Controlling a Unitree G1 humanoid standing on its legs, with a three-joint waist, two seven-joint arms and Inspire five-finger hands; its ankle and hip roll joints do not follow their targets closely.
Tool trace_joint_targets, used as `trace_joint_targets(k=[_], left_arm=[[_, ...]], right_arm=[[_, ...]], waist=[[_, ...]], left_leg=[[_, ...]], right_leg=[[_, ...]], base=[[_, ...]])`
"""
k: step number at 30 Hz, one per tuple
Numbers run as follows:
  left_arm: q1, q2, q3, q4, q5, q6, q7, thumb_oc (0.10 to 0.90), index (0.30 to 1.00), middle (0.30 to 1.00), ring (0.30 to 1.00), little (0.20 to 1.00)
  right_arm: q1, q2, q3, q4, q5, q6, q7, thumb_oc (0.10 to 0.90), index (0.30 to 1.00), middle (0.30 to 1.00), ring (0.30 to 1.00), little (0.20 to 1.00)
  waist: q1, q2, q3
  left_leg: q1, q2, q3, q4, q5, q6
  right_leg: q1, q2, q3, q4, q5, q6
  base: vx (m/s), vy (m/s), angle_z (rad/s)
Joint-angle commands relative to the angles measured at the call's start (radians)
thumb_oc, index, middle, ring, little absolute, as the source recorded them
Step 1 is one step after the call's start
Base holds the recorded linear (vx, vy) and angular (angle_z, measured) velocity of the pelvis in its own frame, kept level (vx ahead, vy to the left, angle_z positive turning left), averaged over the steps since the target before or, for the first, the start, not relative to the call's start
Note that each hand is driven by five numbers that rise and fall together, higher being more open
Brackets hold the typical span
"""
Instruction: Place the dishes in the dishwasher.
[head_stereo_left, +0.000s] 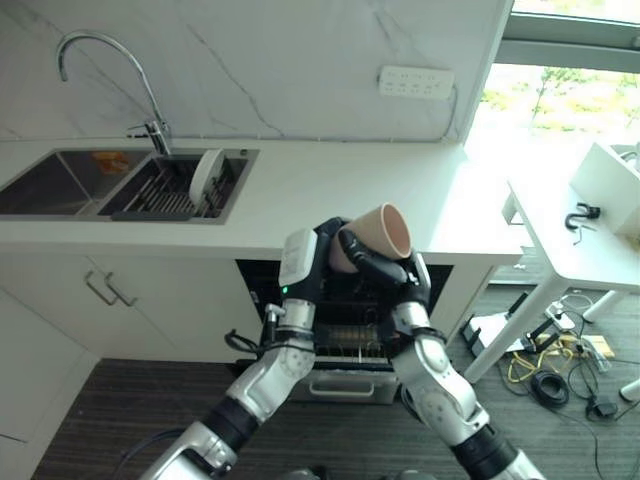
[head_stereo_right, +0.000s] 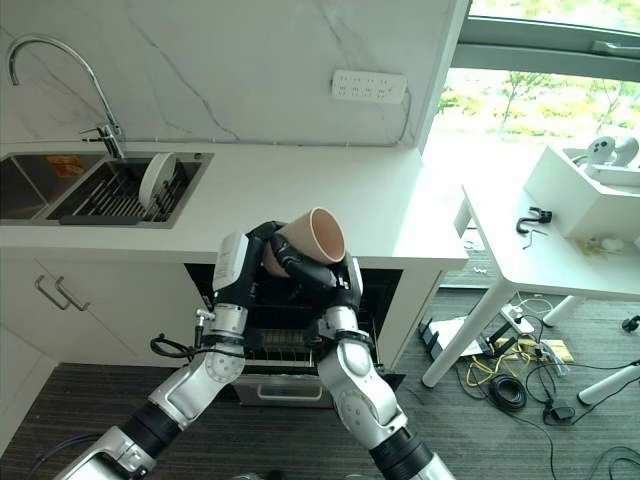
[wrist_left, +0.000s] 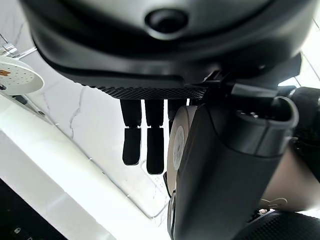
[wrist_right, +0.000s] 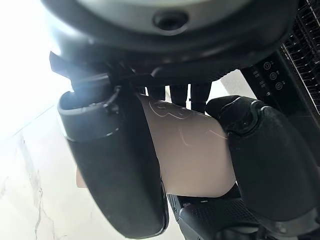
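I held a beige cup (head_stereo_left: 383, 233) in front of me, raised above the open dishwasher (head_stereo_left: 345, 320) and level with the front edge of the white countertop (head_stereo_left: 330, 190). The cup lay tilted on its side, its open mouth turned up and toward my right. My right hand (head_stereo_left: 385, 268) had its fingers curled around the cup's body from below and from the side; in the right wrist view the cup (wrist_right: 187, 150) sat between my thumb and my fingers. My left hand (head_stereo_left: 305, 262) stood just beside the cup on its left, touching or nearly touching its base end. In the left wrist view the fingers (wrist_left: 144, 137) of that hand hung fairly straight and my thumb lay alongside the cup's base (wrist_left: 176, 147); I could not tell whether that hand bore any of the load. Beneath both hands the dishwasher's dark rack (head_stereo_right: 285, 335) showed inside the opening under the counter. To my left, the sink (head_stereo_left: 60, 185) held a drying rack with one white plate (head_stereo_left: 206, 175) standing on edge in it, below the curved tap (head_stereo_left: 105, 75).
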Motion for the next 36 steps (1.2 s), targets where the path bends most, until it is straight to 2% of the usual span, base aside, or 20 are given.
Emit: trace_joint_targets(k=[1,5,6,7,12,13,17,19,23,26,30,36], left_arm=[[-0.118,-0.049,-0.193,-0.094,0.091,-0.201,-0.048,0.4,0.3,0.3,0.3,0.3],[-0.095,-0.05,-0.189,-0.074,0.02,-0.185,-0.111,0.4,0.3,0.3,0.3,0.3],[-0.091,-0.05,-0.186,-0.067,-0.006,-0.177,-0.131,0.7,0.749,0.749,0.749,0.749],[-0.08,-0.043,-0.178,-0.062,-0.018,-0.173,-0.148,0.8,0.9,0.9,0.9,0.9],[0.005,0.046,-0.094,-0.052,-0.072,-0.217,-0.129,0.8,0.9,0.9,0.9,0.9],[0.058,0.09,-0.028,-0.054,-0.095,-0.237,-0.11,0.8,0.9,0.9,0.9,0.9],[0.125,0.134,0.06,-0.051,-0.108,-0.27,-0.088,0.8,0.9,0.9,0.9,0.9],[0.168,0.16,0.135,-0.048,-0.127,-0.285,-0.072,0.8,0.9,0.9,0.9,0.9],[0.201,0.178,0.207,-0.046,-0.157,-0.295,-0.044,0.8,0.9,0.9,0.9,0.9],[0.21,0.184,0.247,-0.049,-0.186,-0.303,-0.061,0.8,0.9,0.9,0.9,0.9],[0.221,0.18,0.267,-0.061,-0.229,-0.285,-0.122,0.8,0.9,0.9,0.9,0.9],[0.223,0.18,0.306,-0.12,-0.255,-0.301,-0.163,0.8,0.9,0.9,0.9,0.9]], right_arm=[[-0.167,0.065,-0.025,-0.096,-0.054,-0.089,0.076,0.4,0.3,0.3,0.3,0.3],[-0.167,0.057,-0.064,-0.117,-0.077,-0.103,0.05,0.4,0.3,0.3,0.3,0.3],[-0.167,0.056,-0.073,-0.12,-0.084,-0.106,0.038,0.4,0.3,0.3,0.3,0.3],[-0.165,0.049,-0.094,-0.129,-0.089,-0.108,0.028,0.4,0.3,0.3,0.3,0.3],[-0.138,-0.018,-0.218,-0.198,-0.144,-0.132,0.007,0.4,0.3,0.3,0.3,0.3],[-0.113,-0.059,-0.281,-0.219,-0.147,-0.157,0.012,0.4,0.3,0.3,0.3,0.3],[-0.077,-0.105,-0.36,-0.239,-0.133,-0.192,0.035,0.4,0.3,0.3,0.3,0.3],[-0.06,-0.138,-0.422,-0.24,-0.108,-0.223,0.052,0.4,0.3,0.3,0.3,0.3],[-0.07,-0.176,-0.482,-0.237,-0.112,-0.269,0.039,0.4,0.3,0.3,0.3,0.3],[-0.089,-0.202,-0.519,-0.242,-0.116,-0.283,0.023,0.4,0.3,0.3,0.3,0.3],[-0.11,-0.223,-0.552,-0.249,-0.132,-0.285,0.006,0.4,0.3,0.3,0.3,0.3],[-0.089,-0.227,-0.558,-0.268,-0.148,-0.261,0.027,0.4,0.3,0.3,0.3,0.3]], waist=[[-0.01,0.001,-0.023],[-0.012,0.005,-0.023],[-0.013,0.006,-0.023],[-0.014,0.008,-0.021],[-0.011,0.02,-0.014],[-0.006,0.025,-0.013],[-0.002,0.03,-0.012],[0.004,0.033,-0.013],[0.013,0.033,-0.016],[0.018,0.032,-0.019],[0.025,0.03,-0.022],[0.028,0.027,-0.023]], left_leg=[[0.092,0.031,-0.02,-0.009,-0.167,-0.049],[0.092,0.029,-0.02,-0.009,-0.167,-0.051],[0.092,0.029,-0.02,-0.009,-0.167,-0.051],[0.093,0.029,-0.02,-0.009,-0.167,-0.051],[0.096,0.025,-0.025,-0.009,-0.165,-0.051],[0.097,0.023,-0.029,-0.009,-0.164,-0.051],[0.098,0.022,-0.032,-0.009,-0.164,-0.053],[0.099,0.022,-0.036,-0.009,-0.164,-0.055],[0.102,0.019,-0.044,-0.009,-0.164,-0.06],[0.104,0.019,-0.047,-0.009,-0.164,-0.063],[0.103,0.019,-0.051,-0.009,-0.163,-0.067],[0.098,0.018,-0.057,-0.009,-0.161,-0.067]], right_leg=[[0.054,-0.025,0.019,-0.065,-0.048,0.081],[0.053,-0.027,0.018,-0.065,-0.047,0.083],[0.054,-0.027,0.018,-0.065,-0.047,0.083],[0.054,-0.027,0.019,-0.065,-0.046,0.083],[0.052,-0.026,0.018,-0.065,-0.044,0.082],[0.053,-0.025,0.017,-0.065,-0.044,0.08],[0.053,-0.026,0.013,-0.065,-0.044,0.079],[0.056,-0.027,0.009,-0.065,-0.047,0.077],[0.063,-0.027,0.001,-0.065,-0.051,0.076],[0.068,-0.027,-0.003,-0.065,-0.053,0.075],[0.072,-0.03,-0.011,-0.065,-0.054,0.075],[0.068,-0.029,-0.01,-0.065,-0.055,0.075]], base=[[0.0,0.0,0.0],[0.0,0.0,0.0],[0.0,0.0,0.0],[0.0,0.0,0.0],[0.01,0.002,0.0],[0.0,0.0,0.0],[0.0,0.0,0.0],[0.0,0.0,0.0],[0.01,0.008,0.03],[0.03,0.015,0.1],[0.02,0.003,0.06],[0.0,0.0,0.0]])
